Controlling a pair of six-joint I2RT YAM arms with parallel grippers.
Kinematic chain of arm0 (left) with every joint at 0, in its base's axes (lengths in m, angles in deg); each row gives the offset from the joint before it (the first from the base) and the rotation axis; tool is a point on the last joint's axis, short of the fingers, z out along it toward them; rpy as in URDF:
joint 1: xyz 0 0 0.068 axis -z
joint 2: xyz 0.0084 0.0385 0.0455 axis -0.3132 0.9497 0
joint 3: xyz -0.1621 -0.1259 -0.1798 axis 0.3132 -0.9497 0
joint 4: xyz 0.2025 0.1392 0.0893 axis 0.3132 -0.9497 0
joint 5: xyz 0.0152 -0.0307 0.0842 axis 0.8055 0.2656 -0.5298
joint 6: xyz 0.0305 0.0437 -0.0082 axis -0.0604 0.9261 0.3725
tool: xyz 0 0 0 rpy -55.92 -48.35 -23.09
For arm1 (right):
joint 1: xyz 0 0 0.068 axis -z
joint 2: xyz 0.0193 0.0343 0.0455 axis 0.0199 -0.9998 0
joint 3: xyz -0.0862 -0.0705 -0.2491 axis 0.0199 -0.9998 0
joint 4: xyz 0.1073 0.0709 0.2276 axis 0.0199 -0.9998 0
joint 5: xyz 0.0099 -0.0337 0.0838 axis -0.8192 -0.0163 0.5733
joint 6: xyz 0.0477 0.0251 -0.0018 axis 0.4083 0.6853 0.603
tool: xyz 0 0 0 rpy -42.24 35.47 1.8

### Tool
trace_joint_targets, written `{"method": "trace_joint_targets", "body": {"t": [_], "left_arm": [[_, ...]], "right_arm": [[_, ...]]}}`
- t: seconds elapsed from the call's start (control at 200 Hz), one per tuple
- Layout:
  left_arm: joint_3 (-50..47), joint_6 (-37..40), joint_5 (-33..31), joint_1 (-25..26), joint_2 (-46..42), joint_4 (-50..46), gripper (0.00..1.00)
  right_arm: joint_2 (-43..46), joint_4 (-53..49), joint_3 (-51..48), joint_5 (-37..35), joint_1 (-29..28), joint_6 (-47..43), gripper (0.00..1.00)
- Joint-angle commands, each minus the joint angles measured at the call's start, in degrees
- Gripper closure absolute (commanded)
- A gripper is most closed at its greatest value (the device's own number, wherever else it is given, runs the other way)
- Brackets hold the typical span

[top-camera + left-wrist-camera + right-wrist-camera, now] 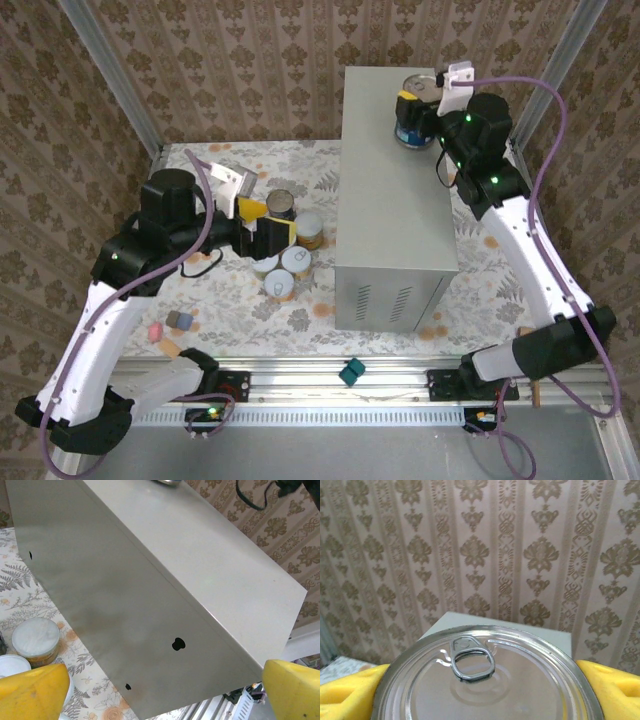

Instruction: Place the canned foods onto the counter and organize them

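Note:
The counter (395,200) is a tall grey metal box in the middle of the floral surface, and its side wall (125,605) fills much of the left wrist view. On its far end stands a blue-labelled can (411,128) with a pull-ring metal top (485,680). My right gripper (415,108) is shut on this can, its yellow pads (350,692) pressed against both sides. Left of the counter, on the floral surface, stand another dark-labelled can (281,204) and several white-lidded cans (297,262). My left gripper (268,222) hovers open high above them, with nothing between its yellow fingertips (35,692). The counter's side wall lies ahead of it.
Small pink (155,330), grey (180,321) and orange (172,348) blocks lie at the front left. A teal block (351,372) rests on the front rail. Metal frame posts and patterned walls close in the back and sides.

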Motion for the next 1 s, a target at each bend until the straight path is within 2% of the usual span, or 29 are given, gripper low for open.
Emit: {"method": "trace_joint_targets", "body": {"t": [0.0,0.13,0.46,0.995], "left_arm": [[-0.94,1.32,-0.32,0.38,0.00,2.15,0.00],[-1.24,1.06,0.09,0.49,0.66,3.17,0.00],[-1.13,0.78,0.45,1.10,2.10,4.81,0.00],[-1.02,1.03,0.03,1.19,1.48,4.38,0.00]], "right_arm": [[-4.16,5.76,4.35,1.76,1.78,2.03,0.29],[-8.65,7.19,7.77,3.25,3.10,2.91,0.29],[-18.33,5.33,16.87,1.35,3.39,1.12,0.28],[-23.20,3.56,20.79,-1.33,3.57,-0.87,0.21]]}}
